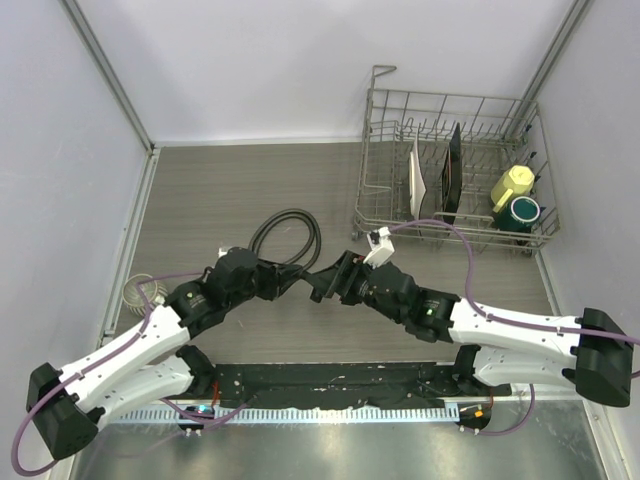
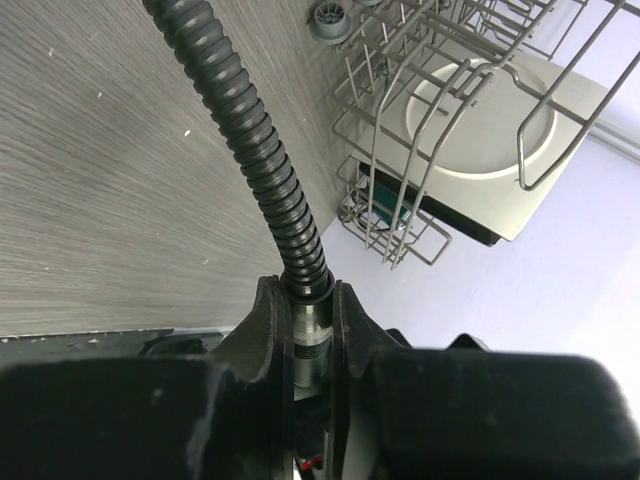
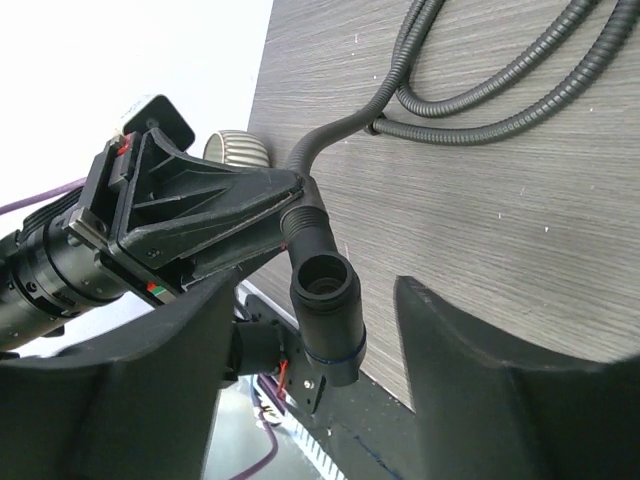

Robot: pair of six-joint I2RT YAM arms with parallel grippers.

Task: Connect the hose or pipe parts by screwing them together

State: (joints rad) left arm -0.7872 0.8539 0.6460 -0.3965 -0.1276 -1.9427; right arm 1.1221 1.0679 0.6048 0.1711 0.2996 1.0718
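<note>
The black hose (image 2: 255, 150) ends in a metal connector (image 2: 310, 345), gripped tight between the left jaws. The black nozzle fitting (image 3: 325, 305) sticks out past that end, in the gap of the right jaws, which stand parted and touch neither side of it. Beyond the left jaws the hose loops over the desk (image 1: 220, 190), with a wire dish rack (image 1: 445, 97) farther off.

Bright, even light; the left pincer (image 2: 305, 295) looms dark, softly blurred.

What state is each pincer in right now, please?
Left pincer: closed, holding the hose near its end.
Right pincer: open, fingers either side of the fitting, not touching it.
</note>
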